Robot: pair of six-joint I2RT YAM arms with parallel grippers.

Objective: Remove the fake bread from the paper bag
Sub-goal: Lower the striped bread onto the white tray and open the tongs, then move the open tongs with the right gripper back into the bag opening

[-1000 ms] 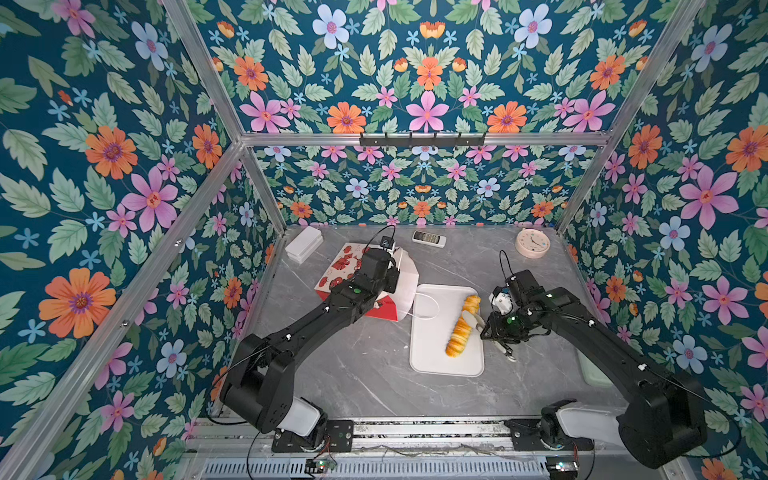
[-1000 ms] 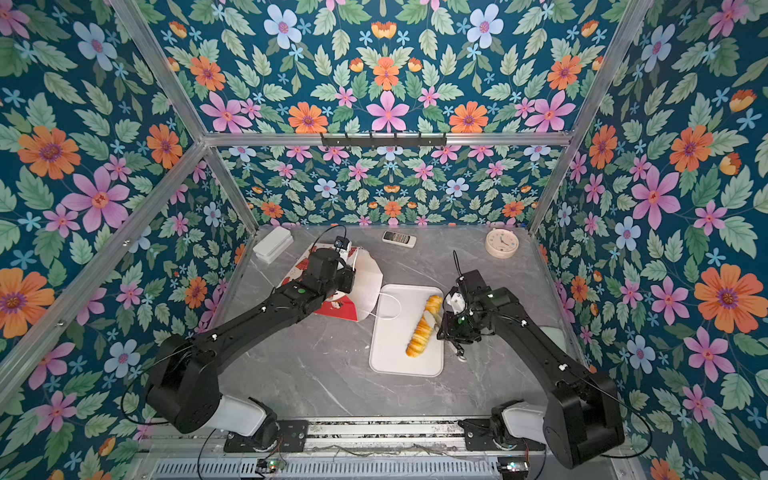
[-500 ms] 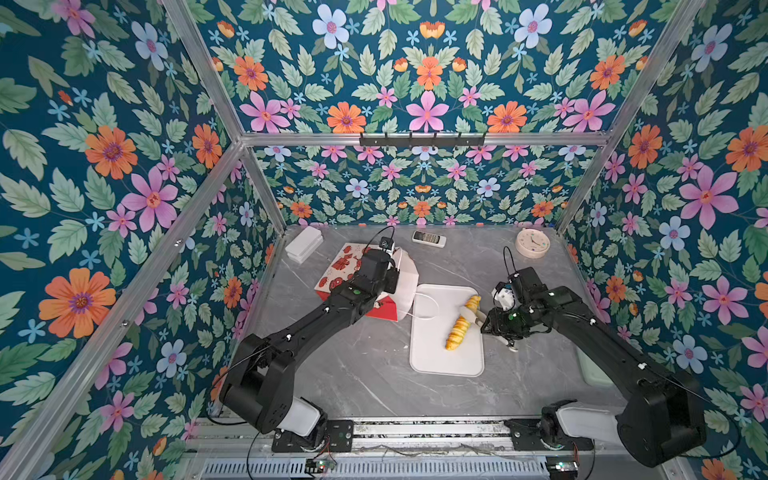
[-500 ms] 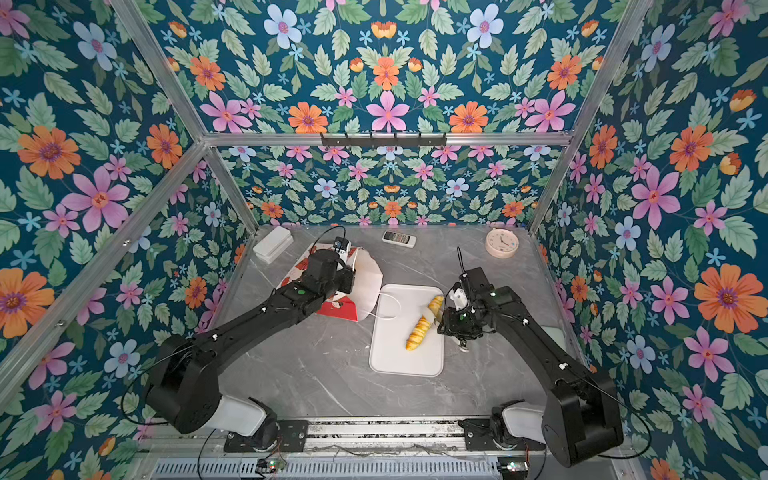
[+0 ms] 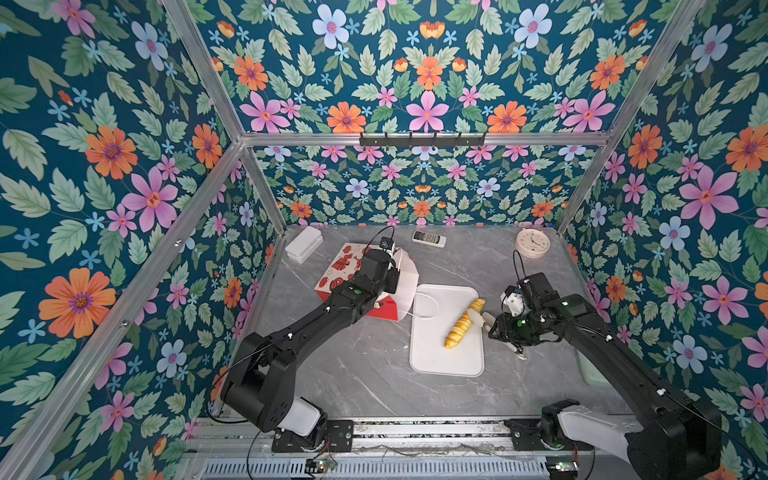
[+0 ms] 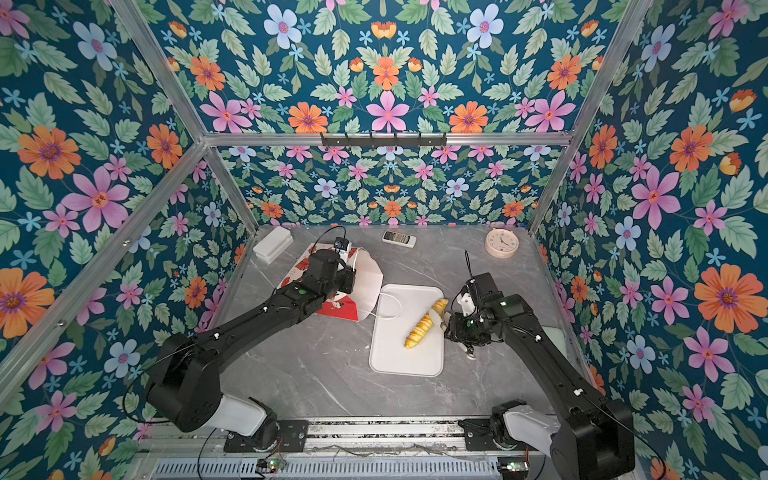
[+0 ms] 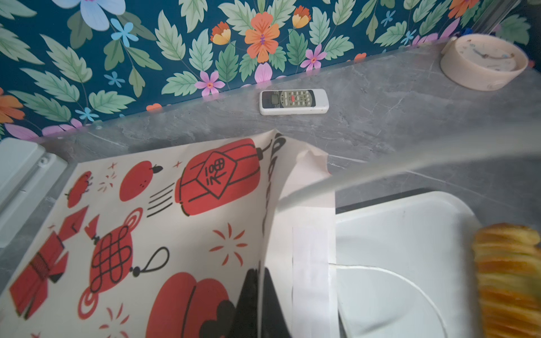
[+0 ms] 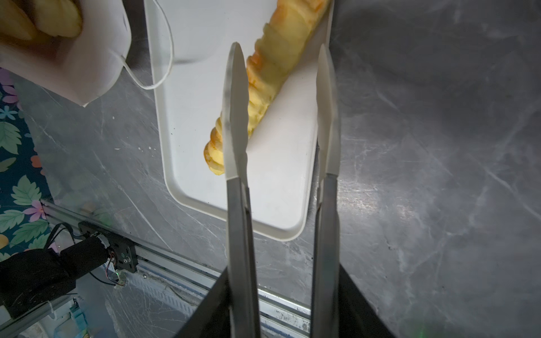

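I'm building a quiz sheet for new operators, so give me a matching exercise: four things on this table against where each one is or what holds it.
Things
1. long ridged loaf
2. paper bag
3. remote control
4. round clock

Places or states
A. in the far right corner
B. pinched by the left gripper
C. lying on the white tray
D. at the far side, near the middle

Pairs: 1-C, 2-B, 3-D, 4-A
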